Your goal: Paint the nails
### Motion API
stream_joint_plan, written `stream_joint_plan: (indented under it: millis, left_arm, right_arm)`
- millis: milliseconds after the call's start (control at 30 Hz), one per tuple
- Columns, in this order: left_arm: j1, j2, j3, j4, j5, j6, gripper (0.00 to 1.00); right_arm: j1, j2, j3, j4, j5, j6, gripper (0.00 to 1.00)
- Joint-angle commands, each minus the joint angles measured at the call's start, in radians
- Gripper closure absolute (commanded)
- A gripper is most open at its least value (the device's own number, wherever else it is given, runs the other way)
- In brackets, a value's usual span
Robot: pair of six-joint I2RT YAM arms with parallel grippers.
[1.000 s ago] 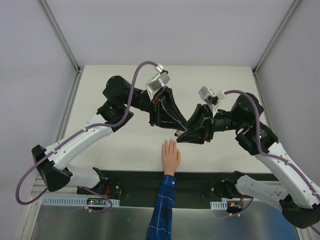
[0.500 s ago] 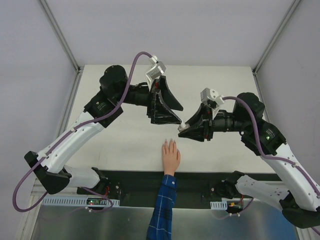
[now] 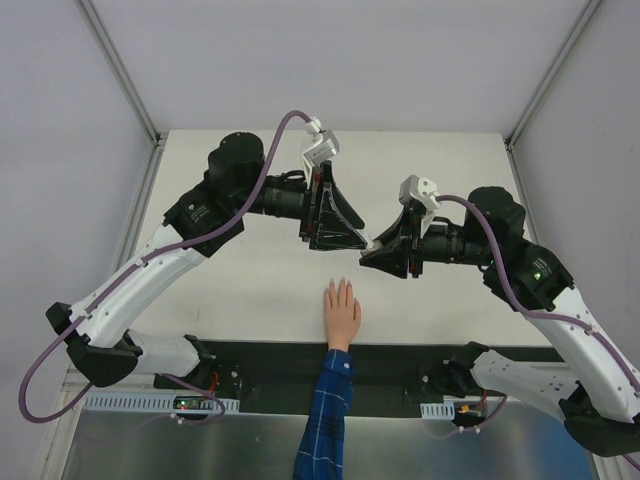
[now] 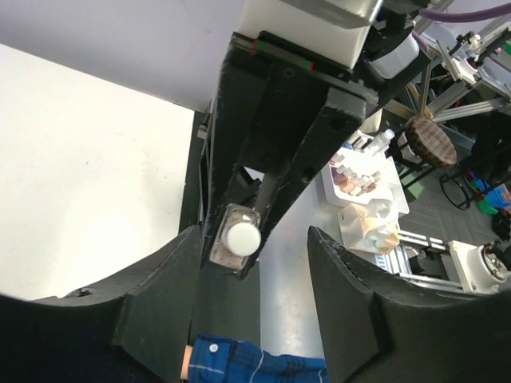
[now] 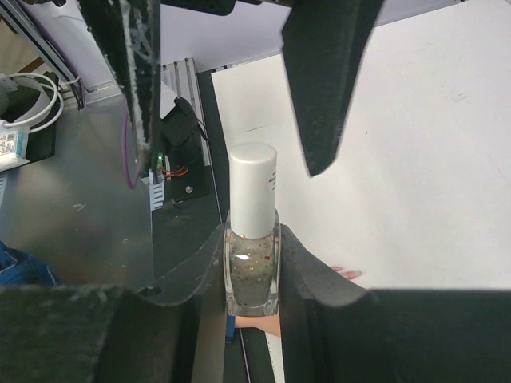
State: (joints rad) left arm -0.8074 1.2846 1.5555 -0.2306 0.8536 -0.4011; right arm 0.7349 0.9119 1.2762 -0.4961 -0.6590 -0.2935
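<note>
Pale walls enclose a white table, and at its near edge lies the mannequin hand, palm down, with a blue plaid sleeve behind it. Its nails point away from the arm bases, too small in the top view to tell whether any polish is on them. Above and beyond the fingertips, well clear of them, the two arms meet in the air. The right gripper is clamped on the glass body of the polish bottle, holding it upright with the white cap free above the jaws. The left gripper has changed most: a second ago it was pinched at the cap where the two tools met, then it let go, spread and drew back, and now it has come in again, its jaws about half spread. The right wrist view shows its fingers on either side of the cap and apart from it. The cap looks fully seated and no brush shows, so this reads as a fresh hold for another turn, and painting has not begun.
</note>
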Motion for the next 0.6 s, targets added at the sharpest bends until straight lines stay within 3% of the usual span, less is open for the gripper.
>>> stream_joint_plan:
  millis: [0,333,567]
  left_arm:
    - [-0.032,0.009,0.058,-0.035,-0.056,0.053,0.51]
    - [-0.065,0.024,0.093,-0.099,-0.123,0.103,0.67]
    - [-0.078,0.036,0.115,-0.108,-0.146,0.114,0.89]
  right_arm:
    - [0.006,-0.005,0.055,0.019,0.039,-0.013,1.0]
    - [0.009,0.002,0.051,0.037,0.058,-0.006,1.0]
    - [0.021,0.016,0.054,0.048,0.056,0.004,1.0]
